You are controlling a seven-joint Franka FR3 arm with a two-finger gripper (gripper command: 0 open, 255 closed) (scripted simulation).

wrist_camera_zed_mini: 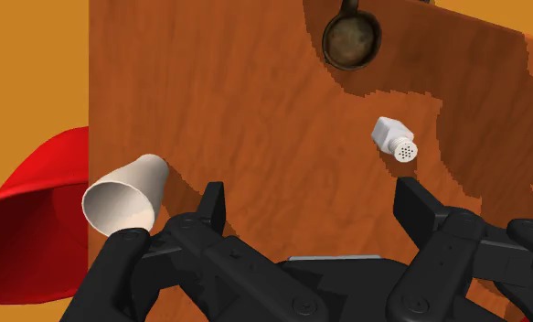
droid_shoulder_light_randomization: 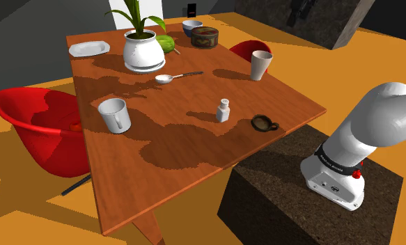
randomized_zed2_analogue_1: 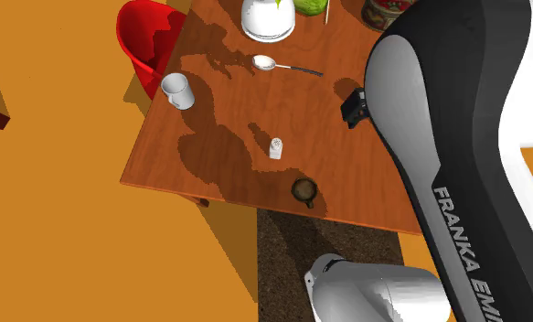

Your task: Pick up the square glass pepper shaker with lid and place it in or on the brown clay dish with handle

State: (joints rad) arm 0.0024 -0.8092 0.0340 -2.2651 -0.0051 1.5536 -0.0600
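Tool [wrist_camera_zed_mini: 310, 197] open above the desk [droid_shoulder_light_randomization: 194, 149], empty.
Its fingers stand apart, gripping nothing. Beyond them the white pepper shaker [droid_shoulder_light_randomization: 223, 110] stands upright on the desk, just left, in the shoulder view, of the dark brown dish with handle [droid_shoulder_light_randomization: 263, 124], not touching it. A white handleless cup [droid_shoulder_light_randomization: 260, 64] stands farther back on the desk.

Bright, even light falls on the brown wooden table [droid_shoulder_light_randomization: 292, 104] from the shoulder view's right, so the small white shaker with a perforated lid [droid_shoulder_light_randomization: 223, 110] casts its shadow leftward. Broad, blotchy dark shadows cross the tabletop. Beneath my black two-finger claw [wrist_camera_zed_mini: 311, 187] their edges look jagged and stair-stepped. Near and far things are equally sharp.
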